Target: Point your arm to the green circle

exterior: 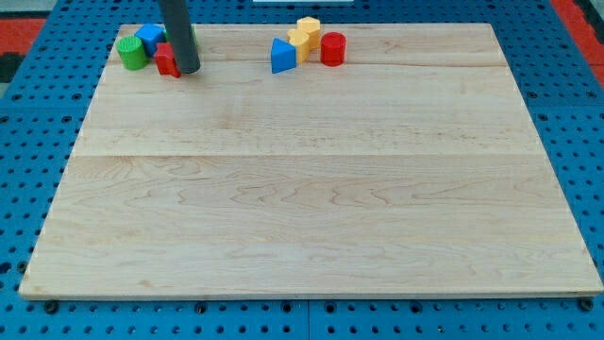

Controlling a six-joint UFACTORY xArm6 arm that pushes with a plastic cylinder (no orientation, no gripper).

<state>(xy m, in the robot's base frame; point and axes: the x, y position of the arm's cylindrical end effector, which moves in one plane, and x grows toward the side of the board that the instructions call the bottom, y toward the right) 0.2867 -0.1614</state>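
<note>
The green circle block (pixel 132 53) sits at the view's top left of the wooden board (pixel 311 189). A blue block (pixel 150 38) lies just right of it and a red block (pixel 167 60) is beside that. My tip (pixel 189 70) is the lower end of the dark rod, right of the red block and touching or nearly touching it, about a block and a half to the right of the green circle. A green block behind the rod is mostly hidden.
At the view's top centre stands a second cluster: a blue triangle (pixel 281 57), two yellow blocks (pixel 304 35) and a red cylinder (pixel 332 48). The board lies on a blue pegboard table (pixel 38 142).
</note>
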